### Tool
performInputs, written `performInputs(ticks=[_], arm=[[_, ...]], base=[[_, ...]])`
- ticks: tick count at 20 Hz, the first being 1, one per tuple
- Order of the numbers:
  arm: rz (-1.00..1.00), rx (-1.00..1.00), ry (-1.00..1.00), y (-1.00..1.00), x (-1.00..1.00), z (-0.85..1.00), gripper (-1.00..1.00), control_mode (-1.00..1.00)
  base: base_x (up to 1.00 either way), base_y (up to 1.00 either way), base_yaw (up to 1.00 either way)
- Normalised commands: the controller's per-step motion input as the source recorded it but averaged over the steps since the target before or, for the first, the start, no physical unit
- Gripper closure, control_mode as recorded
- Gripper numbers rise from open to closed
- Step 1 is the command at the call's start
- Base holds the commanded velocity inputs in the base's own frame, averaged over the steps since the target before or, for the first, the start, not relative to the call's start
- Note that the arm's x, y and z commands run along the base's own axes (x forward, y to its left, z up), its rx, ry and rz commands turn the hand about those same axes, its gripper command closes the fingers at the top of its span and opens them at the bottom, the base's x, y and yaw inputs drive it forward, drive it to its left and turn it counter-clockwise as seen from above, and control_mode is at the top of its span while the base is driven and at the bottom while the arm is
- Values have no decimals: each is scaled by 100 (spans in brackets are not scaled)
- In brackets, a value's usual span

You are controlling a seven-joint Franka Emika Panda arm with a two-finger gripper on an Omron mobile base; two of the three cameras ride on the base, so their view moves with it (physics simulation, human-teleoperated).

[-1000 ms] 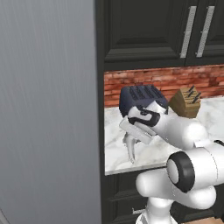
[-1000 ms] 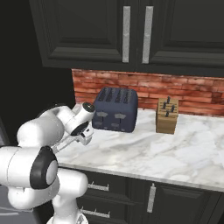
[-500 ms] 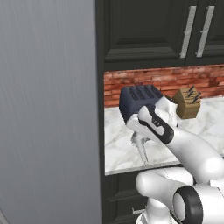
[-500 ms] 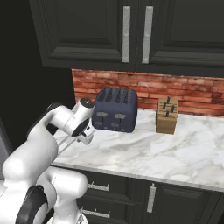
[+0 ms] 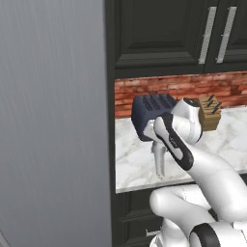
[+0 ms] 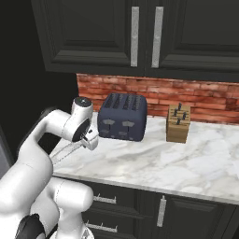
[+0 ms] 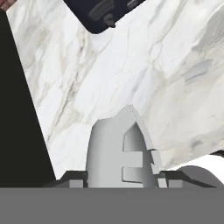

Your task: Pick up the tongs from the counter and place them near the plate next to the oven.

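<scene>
White grey-veined marble counter (image 6: pixel 154 158): gripper (image 7: pixel 120 177) clamps slim silver-grey metal tongs (image 7: pixel 120 151) between narrowed jaws, lifted off it beside dark blue toaster (image 6: pixel 122 116) for carrying ovenward.

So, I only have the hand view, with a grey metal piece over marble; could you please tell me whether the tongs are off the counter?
Observer: In the right base view the tongs stick out from the closed hand and appear lifted above the counter.
Operator: Thank you. What is the dark thing at the top of my picture?
Observer: A dark blue toaster, standing against the brick wall just beyond the hand.
Operator: Is anything else standing there?
Observer: A wooden knife block, to the toaster's right in that view.
</scene>
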Motion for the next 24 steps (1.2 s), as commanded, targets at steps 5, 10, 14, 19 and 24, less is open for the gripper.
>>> performInputs(ticks=[5, 10, 14, 19, 24], arm=[[0, -2, 0, -4, -17, 11, 100, -100], [0, 0, 0, 0, 0, 0, 100, -100], [0, 0, 0, 0, 0, 0, 100, -100], [0, 0, 0, 0, 0, 0, 100, 100], [0, 0, 0, 0, 0, 0, 100, 100]], base=[[0, 0, 0], [0, 0, 0], [0, 0, 0], [-42, -1, 1], [-85, -9, 0]])
